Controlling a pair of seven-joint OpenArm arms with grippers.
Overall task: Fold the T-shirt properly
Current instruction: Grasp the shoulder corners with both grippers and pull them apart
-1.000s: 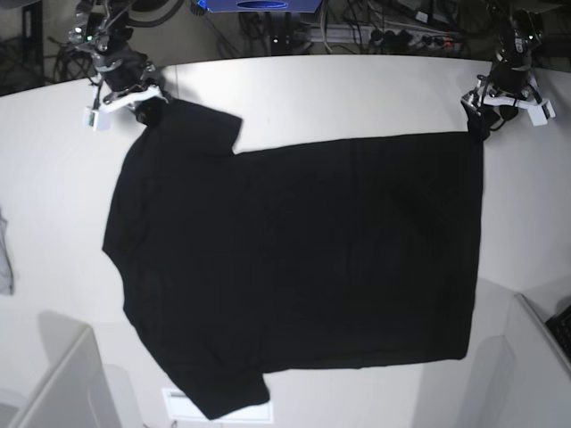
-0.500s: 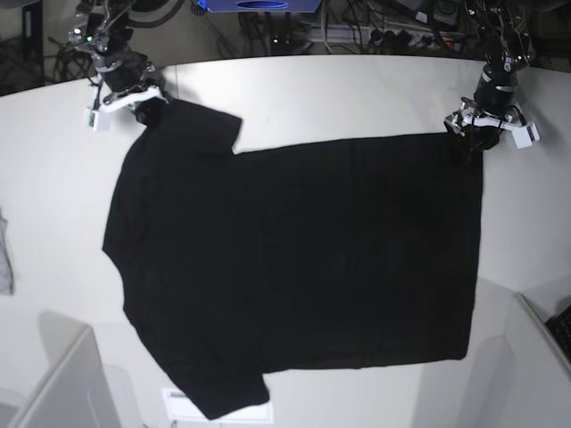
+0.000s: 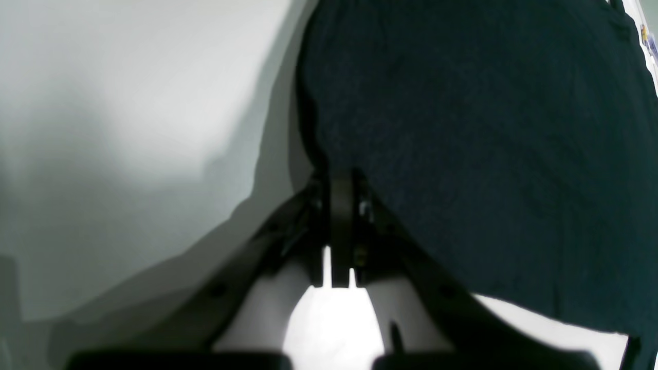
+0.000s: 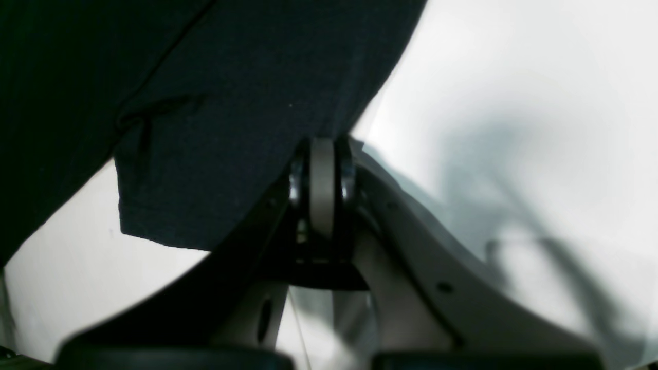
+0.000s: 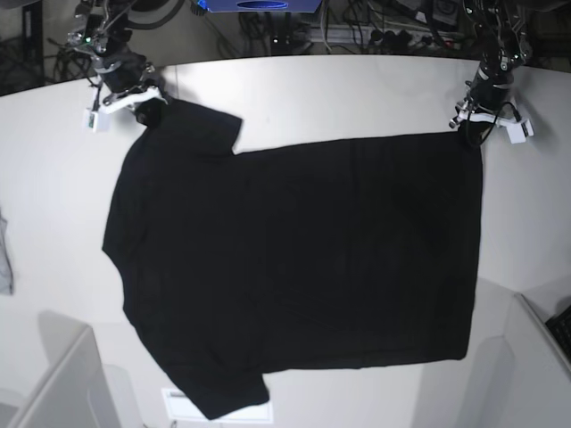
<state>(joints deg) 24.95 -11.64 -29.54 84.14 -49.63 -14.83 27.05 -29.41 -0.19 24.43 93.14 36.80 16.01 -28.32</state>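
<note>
T-shirt [image 5: 294,267] lies spread flat, plain side up, on the white worktop [image 5: 357,89]. My left hand [image 5: 475,127] pinches its hem corner and my right hand [image 5: 147,105] the sleeve tip — both clamped on cloth, far apart, so that edge can lift evenly for folding.
</note>
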